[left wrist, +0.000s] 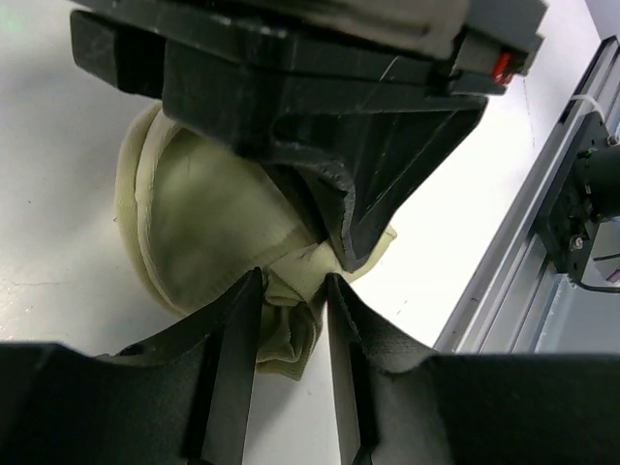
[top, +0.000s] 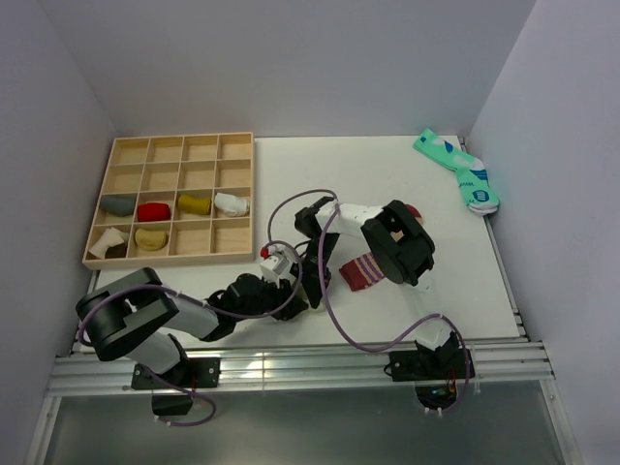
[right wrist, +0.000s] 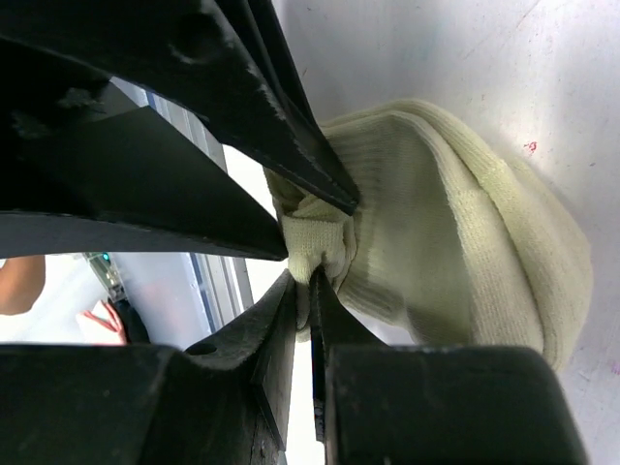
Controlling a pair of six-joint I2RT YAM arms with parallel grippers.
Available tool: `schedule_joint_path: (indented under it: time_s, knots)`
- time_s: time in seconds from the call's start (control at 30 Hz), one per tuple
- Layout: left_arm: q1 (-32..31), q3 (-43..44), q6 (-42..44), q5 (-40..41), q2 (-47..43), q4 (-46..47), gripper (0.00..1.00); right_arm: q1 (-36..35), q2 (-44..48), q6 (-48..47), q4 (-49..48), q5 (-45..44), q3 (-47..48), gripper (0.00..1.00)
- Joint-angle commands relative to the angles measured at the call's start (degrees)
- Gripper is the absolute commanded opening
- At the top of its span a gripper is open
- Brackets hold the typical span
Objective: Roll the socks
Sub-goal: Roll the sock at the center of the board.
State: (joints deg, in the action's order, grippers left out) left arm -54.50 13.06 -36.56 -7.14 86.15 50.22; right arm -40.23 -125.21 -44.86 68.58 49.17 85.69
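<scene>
White table, right hand pinching sock, left hand part open around it

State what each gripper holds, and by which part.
The right gripper pinches the pale olive-green sock at its bunched end; the left gripper is part open around it.

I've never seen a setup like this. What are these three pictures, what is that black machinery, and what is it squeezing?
The black machinery is two robot arms bolted at the table's near edge. The overhead picture looks down on both. The other two come from small cameras on each wrist, so the dark shapes there are the arm's own fingers.

Both wrist views show a pale olive-green sock bunched into a ball. The right gripper pinches its fabric; the left gripper is part open around it.

On the white table also lie a maroon sock with pale stripes, a turquoise patterned pair at the far corner, and a wooden tray of compartments, several holding rolled socks.
</scene>
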Motion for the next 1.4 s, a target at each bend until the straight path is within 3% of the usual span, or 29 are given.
schedule_joint_path:
  time_s: [0.0, 0.23, 0.47, 0.6, 0.8, 1.03, 1.37]
  knots:
    - [-0.78, 1.35, 1.49, -0.25, 1.56, 4.01, 0.39, 0.24, -0.83, -0.58, 1.56, 0.93, 1.59, 0.14]
    - [-1.31, 1.18, 0.43, -2.26, 3.76, 6.12, 0.37, 0.24, -1.00, 2.22, -0.37, 0.58, 1.50, 0.15]
    - [-1.31, 0.04, -2.11, -5.25, 7.89, 11.39, 0.14, 0.33, -0.04, 6.98, -4.15, 0.05, 0.97, 0.17]
    - [-1.49, -0.84, -3.43, -5.43, 9.29, 14.03, 0.00, 0.41, 1.10, 8.74, -5.73, 0.40, 0.45, 0.25]
    - [-1.49, -2.77, -5.81, -4.64, 10.71, 16.76, 0.00, 2.78, 6.19, 10.93, -9.15, -0.74, -1.40, 0.38]
    - [-1.49, -4.18, -7.48, -4.29, 10.62, 17.54, 0.00, 7.26, 11.65, 12.86, -11.97, -2.06, -2.46, 0.45]
    - [-1.49, -3.31, -7.48, -5.17, 11.14, 17.55, 0.00, 7.01, 8.94, 13.40, -14.96, -3.90, -1.84, 0.57]
